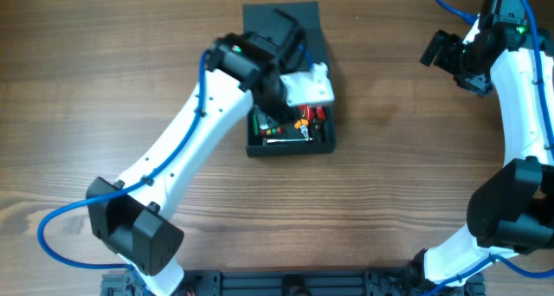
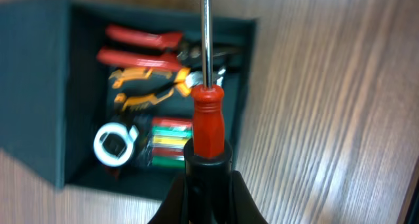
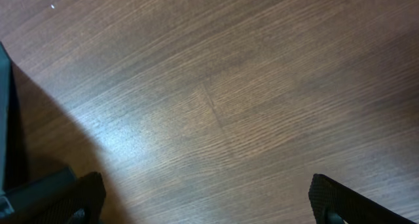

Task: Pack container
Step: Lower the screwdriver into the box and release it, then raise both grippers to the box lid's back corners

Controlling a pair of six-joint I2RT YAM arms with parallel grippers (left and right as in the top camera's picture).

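Observation:
The dark teal-black container [image 1: 325,144] sits mid-table with its flap lid [image 1: 260,19] folded back. In the left wrist view the container [image 2: 39,86] holds red-handled pliers [image 2: 141,35], orange-handled pliers [image 2: 137,101], a white tape roll [image 2: 114,144] and a row of coloured sticks. My left gripper [image 2: 208,185] is shut on a red-handled screwdriver [image 2: 208,122], its steel shaft pointing over the box's right edge. In the overhead view the left gripper [image 1: 275,101] hovers over the box. My right gripper [image 3: 206,201] is open and empty above bare wood; it sits at the far right [image 1: 450,58].
The wooden table [image 1: 415,183] surrounds the box. The right arm's base [image 1: 380,281] stands at the right edge and the left arm's base [image 1: 134,222] at the lower left. A dark rail [image 1: 294,283] runs along the front edge.

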